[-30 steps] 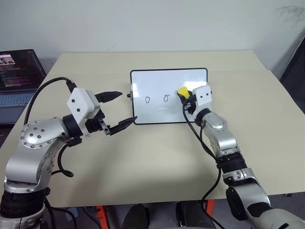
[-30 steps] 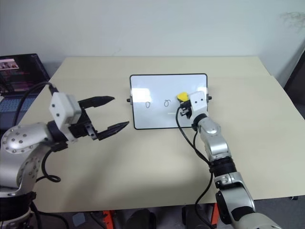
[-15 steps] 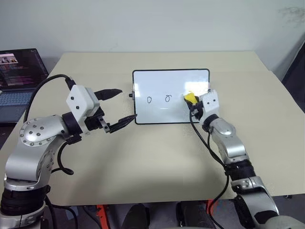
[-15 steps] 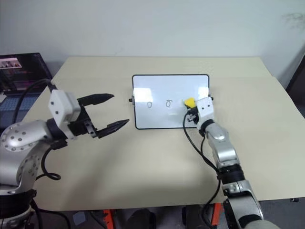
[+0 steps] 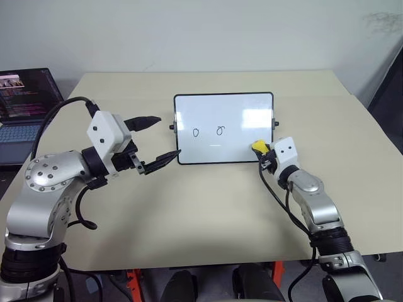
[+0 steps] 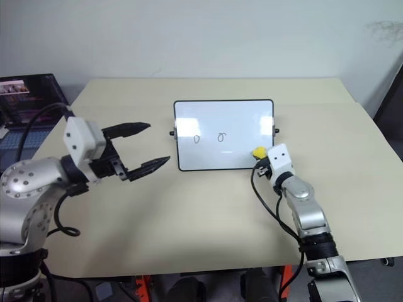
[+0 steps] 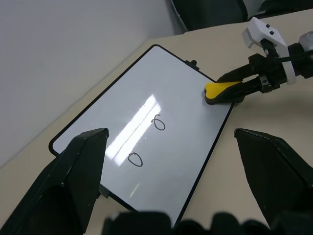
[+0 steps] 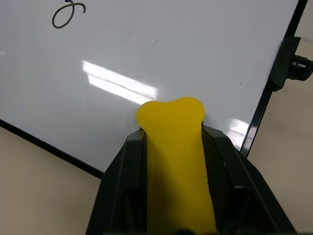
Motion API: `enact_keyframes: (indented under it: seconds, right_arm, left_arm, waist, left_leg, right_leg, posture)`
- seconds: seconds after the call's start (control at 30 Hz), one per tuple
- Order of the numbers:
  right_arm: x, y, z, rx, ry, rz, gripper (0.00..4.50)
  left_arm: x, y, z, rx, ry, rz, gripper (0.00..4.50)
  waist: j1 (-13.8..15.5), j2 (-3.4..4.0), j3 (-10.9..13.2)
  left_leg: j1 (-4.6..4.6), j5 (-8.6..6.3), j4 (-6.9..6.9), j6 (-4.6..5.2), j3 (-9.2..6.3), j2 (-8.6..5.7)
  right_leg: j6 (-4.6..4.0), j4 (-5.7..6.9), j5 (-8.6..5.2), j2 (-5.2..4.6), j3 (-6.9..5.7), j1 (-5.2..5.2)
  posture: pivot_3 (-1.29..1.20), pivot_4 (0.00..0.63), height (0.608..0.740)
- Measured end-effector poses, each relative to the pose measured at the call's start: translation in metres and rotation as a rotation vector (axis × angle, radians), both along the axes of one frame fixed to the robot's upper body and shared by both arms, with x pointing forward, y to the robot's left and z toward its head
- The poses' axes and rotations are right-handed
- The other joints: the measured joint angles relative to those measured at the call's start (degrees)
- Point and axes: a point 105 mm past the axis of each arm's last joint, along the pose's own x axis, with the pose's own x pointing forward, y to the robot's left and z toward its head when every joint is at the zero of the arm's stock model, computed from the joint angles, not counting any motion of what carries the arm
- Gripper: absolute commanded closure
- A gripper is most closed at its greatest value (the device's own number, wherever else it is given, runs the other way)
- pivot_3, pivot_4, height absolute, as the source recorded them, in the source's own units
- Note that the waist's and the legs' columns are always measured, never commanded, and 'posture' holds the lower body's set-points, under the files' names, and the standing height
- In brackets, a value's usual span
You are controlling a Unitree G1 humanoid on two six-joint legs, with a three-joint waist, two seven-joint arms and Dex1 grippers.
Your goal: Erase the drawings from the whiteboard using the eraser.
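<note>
The whiteboard [image 5: 234, 113] stands propped up at the middle of the table. Two drawings, small black loops [image 5: 195, 132] [image 5: 220, 131], sit in a row on its left half. The yellow eraser [image 5: 258, 146] rests on the board's near right corner, and my right gripper [image 5: 264, 151] is shut on it. The right wrist view shows the eraser [image 8: 175, 147] clamped between both black fingers, its tip on the white surface near the frame. My left gripper [image 5: 167, 136] hovers open and empty just off the board's left edge, holding nothing.
An open laptop [image 5: 25, 100] stands off the table's far left. The beige table [image 5: 208, 214] stretches wide in front of the board and to both sides. A small black knob [image 8: 299, 63] sticks out from the board's right side, close to the eraser.
My right gripper has slid the eraser from the board's right middle toward me and rightward to the near right corner. The left arm has stayed put.
</note>
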Motion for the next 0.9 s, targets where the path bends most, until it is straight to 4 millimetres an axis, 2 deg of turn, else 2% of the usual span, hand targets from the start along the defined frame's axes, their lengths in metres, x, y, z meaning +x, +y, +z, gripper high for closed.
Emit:
enact_keyframes:
  seconds: [0.17,0.3,0.43,0.7,0.9]
  right_arm:
    - [-0.002,0.004,0.009,0.028,0.011,-0.003,3.27]
    - [-0.002,0.013,0.027,0.06,-0.013,0.006,3.27]
    - [-0.003,0.021,0.045,0.095,-0.044,0.018,3.27]
    - [-0.002,0.028,0.052,0.106,-0.054,0.03,3.27]
    - [0.007,0.052,0.061,0.126,-0.075,0.083,3.27]
  left_arm:
    - [0.002,0.002,-0.001,-0.002,0.008,0.001,0.0]
    - [0.002,0.002,-0.001,0.001,0.009,-0.003,0.0]
    - [0.002,0.002,-0.001,0.002,0.009,-0.004,0.0]
    - [0.001,0.002,-0.003,0.003,0.014,-0.001,0.0]
    - [-0.003,0.008,-0.017,0.007,0.063,0.023,0.0]
  waist:
    - [-0.03,0.06,0.06]
    - [0.05,0.09,0.08]
    - [0.32,0.09,0.08]
    - [0.48,0.08,0.07]
    - [0.23,0.09,0.07]
  left_leg:
    - [-0.3,0.0,-0.07,0.0,-0.13,0.01]
    - [-0.72,0.0,-0.2,-0.01,-0.24,0.02]
    - [-0.76,0.01,-0.59,-0.02,-0.22,-0.01]
    - [-1.28,0.02,-0.65,-0.04,-0.14,-0.02]
    - [-1.28,0.02,-0.64,-0.04,-0.15,-0.01]
  right_leg:
    - [-0.01,-0.22,0.0,0.0,-0.12,-0.18]
    - [-0.01,-0.52,0.02,-0.02,-0.24,-0.45]
    - [-0.01,-0.77,0.01,-0.09,-0.26,-0.54]
    - [-0.01,-0.72,0.01,-0.1,-0.21,-1.17]
    - [-0.01,-0.71,0.01,-0.1,-0.23,-1.17]
  posture:
    - [0.0,0.15,0.74]
    - [0.0,0.15,0.74]
    - [0.0,0.15,0.74]
    - [0.0,0.15,0.74]
    - [0.0,0.15,0.74]
